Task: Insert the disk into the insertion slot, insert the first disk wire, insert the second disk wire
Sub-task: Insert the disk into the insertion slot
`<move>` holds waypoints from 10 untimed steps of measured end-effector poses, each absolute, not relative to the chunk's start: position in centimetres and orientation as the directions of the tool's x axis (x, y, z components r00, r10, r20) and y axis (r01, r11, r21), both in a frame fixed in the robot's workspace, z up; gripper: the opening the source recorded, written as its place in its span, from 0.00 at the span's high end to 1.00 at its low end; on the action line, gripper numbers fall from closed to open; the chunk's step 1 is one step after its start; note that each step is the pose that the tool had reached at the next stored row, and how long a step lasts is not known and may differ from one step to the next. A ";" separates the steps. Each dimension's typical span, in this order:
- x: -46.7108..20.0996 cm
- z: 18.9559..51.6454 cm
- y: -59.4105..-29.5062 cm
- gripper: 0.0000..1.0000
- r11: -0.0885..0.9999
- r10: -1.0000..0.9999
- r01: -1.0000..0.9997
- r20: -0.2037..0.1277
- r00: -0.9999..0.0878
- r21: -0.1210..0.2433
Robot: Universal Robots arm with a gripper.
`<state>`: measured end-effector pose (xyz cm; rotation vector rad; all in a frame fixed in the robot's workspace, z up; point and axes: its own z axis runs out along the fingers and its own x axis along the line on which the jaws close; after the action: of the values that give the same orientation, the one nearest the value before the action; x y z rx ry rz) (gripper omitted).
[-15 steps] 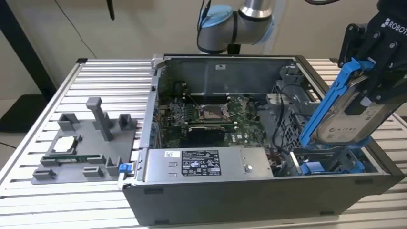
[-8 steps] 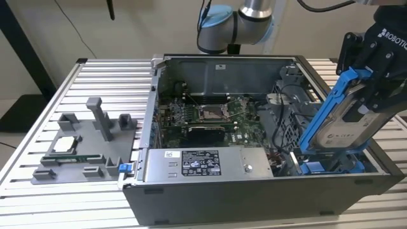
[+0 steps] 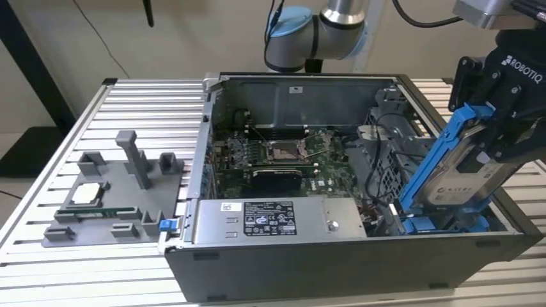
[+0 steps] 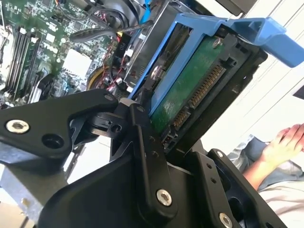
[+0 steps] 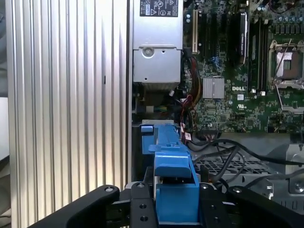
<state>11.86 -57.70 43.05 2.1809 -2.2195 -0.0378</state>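
1. Gripper [image 3: 499, 144] clamped across the upper end of the disk [image 3: 456, 176];
2. disk hangs tilted below it, lower end at the slot [image 3: 439, 225];
3. likely stiff, weighty; bare board [image 4: 186, 90] fragile; hold by the frame [image 5: 175, 190] sides.

This is looking like a robotics lab; an opened computer case [image 3: 341, 272] is sitting on a slotted aluminium table [image 3: 145, 102] beside a grey parts fixture [image 3: 85, 227]; a robot arm [image 3: 318, 32] is hanging above.
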 end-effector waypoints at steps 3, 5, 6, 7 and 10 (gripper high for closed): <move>12.0 42.7 -57.7 1.00 0.017 -1.000 -0.999 0.004 -0.017 0.037; 12.0 42.5 -57.7 1.00 0.016 -1.000 -0.999 0.004 -0.016 0.036; 12.0 42.4 -57.7 1.00 0.016 -1.000 -0.999 0.003 -0.016 0.035; 12.0 42.3 -57.7 1.00 0.016 -1.000 -0.999 0.003 -0.016 0.034; 12.1 42.0 -57.7 1.00 0.015 -1.000 -0.999 0.002 -0.015 0.033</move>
<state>12.06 -57.70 42.00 2.1870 -2.2205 -0.0345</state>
